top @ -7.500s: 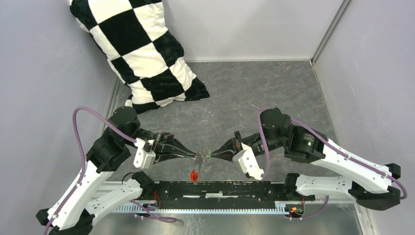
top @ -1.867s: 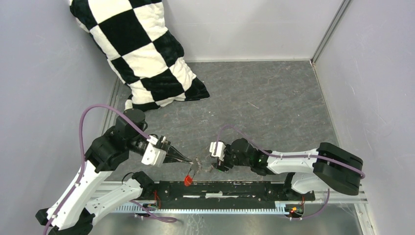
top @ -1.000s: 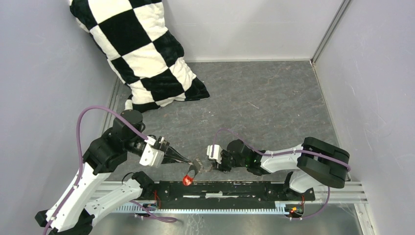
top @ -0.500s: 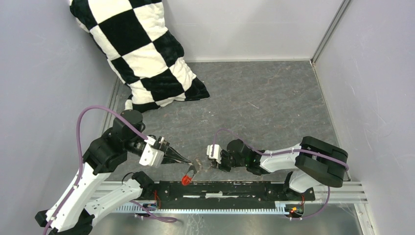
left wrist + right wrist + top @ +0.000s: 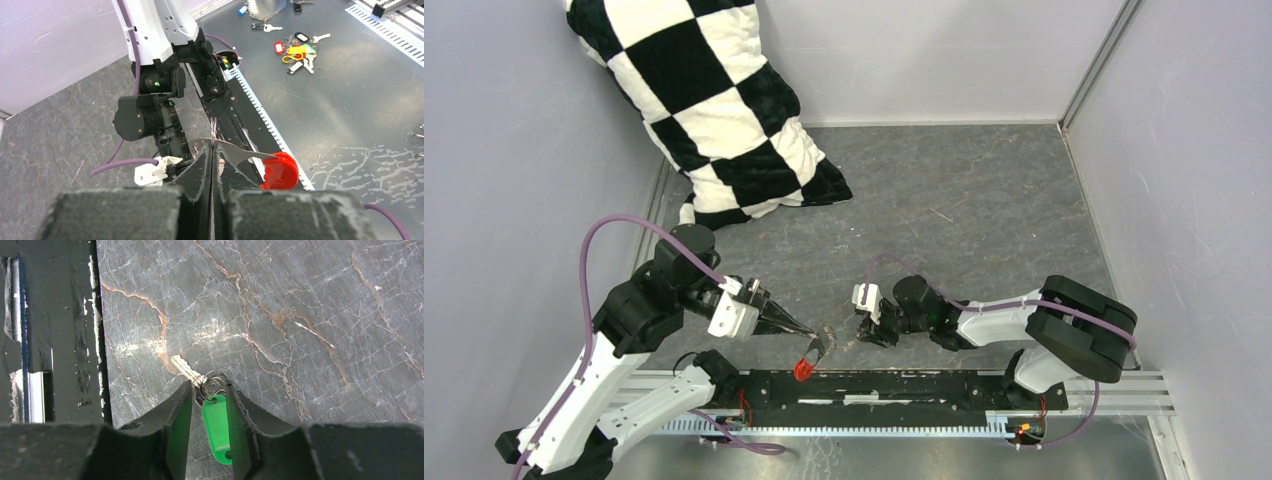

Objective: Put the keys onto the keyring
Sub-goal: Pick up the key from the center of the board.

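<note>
Over the last half second the left arm (image 5: 639, 310) has not shifted. Its jaws stay pressed together on the thin metal of the keyring (image 5: 825, 340), held well above the worktop (image 5: 964, 180) close to the near edge, with the red tag (image 5: 802, 370) dangling over the black rail (image 5: 904, 385). The right arm (image 5: 999, 318) has slid a little to the right and farther away in that time. Against the picture from several seconds back the change is bigger: then both arms met in the air at the middle, and now the right one lies low and folded along the near edge. Its wrist view shows its jaws apart, tips down at the worktop on either side of the key (image 5: 182, 368). The key's green tag (image 5: 216, 432) sits between them with a thin dark gap on one side, while the blade and a small ring (image 5: 214, 381) stick out ahead, flat on the stone-patterned surface. From above, the right wrist covers the key completely. Keyring and key are well apart in height. A black-and-white checked pillow (image 5: 714, 100) leans in the far left corner, well away from both arms. The left wrist view catches a heap of other keys (image 5: 298, 47) with coloured tags on a metal sheet (image 5: 360, 90) beyond the rail.
</note>
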Motion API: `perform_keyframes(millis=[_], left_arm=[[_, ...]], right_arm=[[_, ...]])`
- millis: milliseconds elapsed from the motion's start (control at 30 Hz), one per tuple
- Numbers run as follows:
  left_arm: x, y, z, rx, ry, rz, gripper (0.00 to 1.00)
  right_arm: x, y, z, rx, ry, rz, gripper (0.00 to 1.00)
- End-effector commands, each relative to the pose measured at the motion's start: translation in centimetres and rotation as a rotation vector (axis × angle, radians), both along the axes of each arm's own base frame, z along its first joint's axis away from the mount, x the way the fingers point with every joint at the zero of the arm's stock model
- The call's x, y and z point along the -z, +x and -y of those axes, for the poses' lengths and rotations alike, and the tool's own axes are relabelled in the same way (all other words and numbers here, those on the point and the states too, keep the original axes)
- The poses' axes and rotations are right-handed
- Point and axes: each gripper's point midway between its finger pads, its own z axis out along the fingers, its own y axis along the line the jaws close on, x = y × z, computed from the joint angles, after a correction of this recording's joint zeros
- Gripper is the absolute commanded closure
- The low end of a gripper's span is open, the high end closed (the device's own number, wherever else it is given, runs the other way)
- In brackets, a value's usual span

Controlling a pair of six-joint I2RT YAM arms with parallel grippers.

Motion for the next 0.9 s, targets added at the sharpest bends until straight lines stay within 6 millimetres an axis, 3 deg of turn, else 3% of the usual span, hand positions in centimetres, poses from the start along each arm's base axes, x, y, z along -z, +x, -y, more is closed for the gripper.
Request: perform_keyframes(millis=[0, 200, 700, 867], left_arm=[[-2.1, -0.7, -0.1, 0.030, -0.050, 0.017, 0.98], [-2.1, -0.7, 0.0, 0.030, -0.056, 0.015, 0.98], [-2.0, -1.0, -0.2, 0.029, -0.058, 0.011, 0.98], [-2.0, -1.0, -0.2, 0.032, -0.059, 0.007, 0.98]], right_arm=[[-2.0, 0.5, -1.1, 0.001, 0.068, 0.017, 0.60], [-2.1, 1.1, -1.1, 0.028, 0.063, 0.031, 0.59], [-1.6, 1.7, -1.2, 0.054, 0.061, 0.012, 0.89], [-1.8, 2.0, -1.5, 0.062, 0.075, -0.004, 0.91]])
